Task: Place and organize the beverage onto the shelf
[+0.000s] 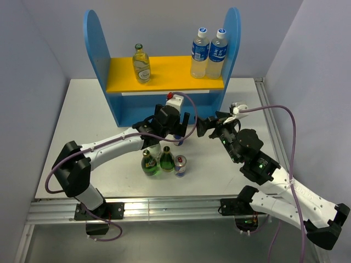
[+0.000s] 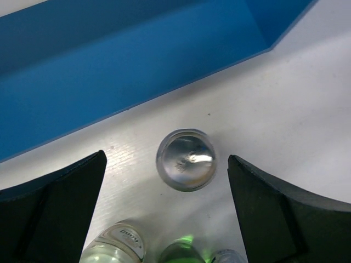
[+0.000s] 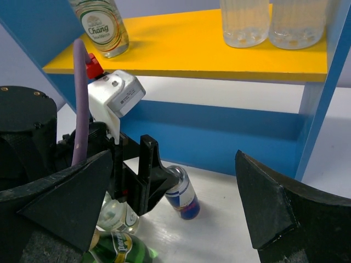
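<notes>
At the foot of the shelf [image 1: 97,44], the left gripper [image 2: 166,160] hangs straight over a can [image 3: 184,193]. Its jaws are spread wide to either side of the lid and touch nothing, a stance that reads as lining up for a grasp from above with room to drop past the rim. The can stands upright on the tabletop [image 1: 82,120], just in front of the shelf's lower level and a little apart from the other drinks. Nearer the arms wait two green bottles [image 1: 148,163], a second can [image 1: 180,164] and a clear bottle [image 3: 118,215], bunched close together, apparently the stock to be shelved. One glass bottle [image 1: 141,63] stands at the left end of the yellow board [image 1: 170,74] and two plastic bottles [image 1: 209,52] hold the right end, with a gap between them that looks meant for more. The right gripper [image 1: 210,123], equally wide and carrying nothing, hovers beside the left arm facing the shelf, likely holding off to keep out of its way. Five of the eight drinks are not yet placed.
</notes>
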Controlling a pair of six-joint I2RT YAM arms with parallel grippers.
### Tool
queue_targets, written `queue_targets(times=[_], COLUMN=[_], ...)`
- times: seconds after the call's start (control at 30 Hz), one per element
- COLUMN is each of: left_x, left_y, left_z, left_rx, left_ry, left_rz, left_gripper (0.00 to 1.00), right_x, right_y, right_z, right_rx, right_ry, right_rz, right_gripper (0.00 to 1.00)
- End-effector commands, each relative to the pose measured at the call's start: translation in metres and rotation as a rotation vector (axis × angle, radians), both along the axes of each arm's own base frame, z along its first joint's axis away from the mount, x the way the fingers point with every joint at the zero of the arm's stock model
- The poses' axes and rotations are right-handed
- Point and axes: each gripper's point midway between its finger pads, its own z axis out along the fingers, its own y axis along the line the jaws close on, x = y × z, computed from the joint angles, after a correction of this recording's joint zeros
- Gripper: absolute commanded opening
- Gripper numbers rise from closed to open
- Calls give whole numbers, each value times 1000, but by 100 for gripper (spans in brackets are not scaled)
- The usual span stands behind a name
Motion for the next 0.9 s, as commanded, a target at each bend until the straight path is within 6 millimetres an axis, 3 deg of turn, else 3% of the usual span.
queue_targets(times=[0.0,0.2,0.53,0.67,0.8,0.87], left_x=[1,-7,0,5,9,10], left_y=[-28,-37,-39,-37,-37,-36], left_z=[24,4,-27,-33,-38,-37], left_rx=[-76,-65,-18,9,28,27], left_ry=[-23,32,75,77,78,73], left_rz=[-95,-152,-115,-88,-73,-68], left_gripper=[99,99,98,92,67,66], right_x=[1,2,3,4,4,4], right_y=[1,0,-1,-2,-4,-3], right_z=[-1,-3,-5,-6,-7,-7], right_rx=[16,14,12,9,9,11], right_ry=[-2,0,4,6,7,5], right_rz=[-3,-15,-27,-30,-41,-38], right_gripper=[100,100,100,100,100,100])
